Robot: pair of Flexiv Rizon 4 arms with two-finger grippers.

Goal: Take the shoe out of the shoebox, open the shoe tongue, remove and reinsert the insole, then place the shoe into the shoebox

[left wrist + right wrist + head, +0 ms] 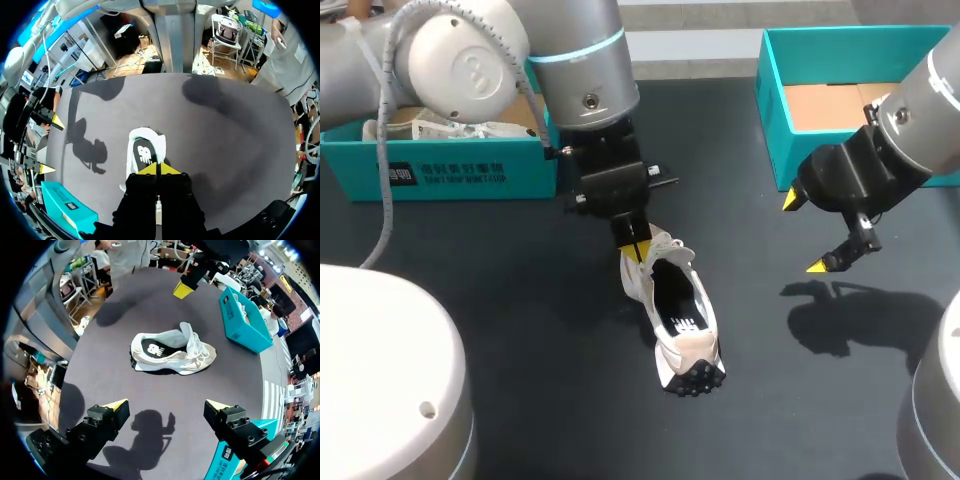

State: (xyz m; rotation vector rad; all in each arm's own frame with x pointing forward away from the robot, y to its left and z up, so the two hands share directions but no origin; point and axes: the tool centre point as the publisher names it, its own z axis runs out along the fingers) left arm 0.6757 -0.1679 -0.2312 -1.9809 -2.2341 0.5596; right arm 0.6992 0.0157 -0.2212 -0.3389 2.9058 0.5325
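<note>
1. Shoe [692, 345]: a white and beige low sneaker of soft fabric, resting on the matte dark grey table [520, 300], outside both boxes. The heel end, with rounded black studs on the sole, points toward the robot base. The lace end points away from it. Through the opening I see the flat black insole [677, 300] with a white mark, lying inside the shoe. The tongue [187, 332] stands up at the front of the opening, crumpled.

2. Left hand [635, 248]: the arm comes down steeply, with the black finger block pointing at the table. The hand is over the lace end of the shoe. In the right wrist view it is above the shoe, apart from it. The two yellow tips are pressed together, and I see nothing between them.

3. Right hand [807, 232]: well to the side of the shoe, raised off the table and angled down toward it. Its fingers are spread wide and hold nothing.

4. Shoebox [780, 110]: rigid teal walls and a brown cardboard floor, beyond the right hand as seen from the shoe.

5. Second teal box [450, 170]: beyond the shoe on the left arm's side, holding crumpled white material.
</note>
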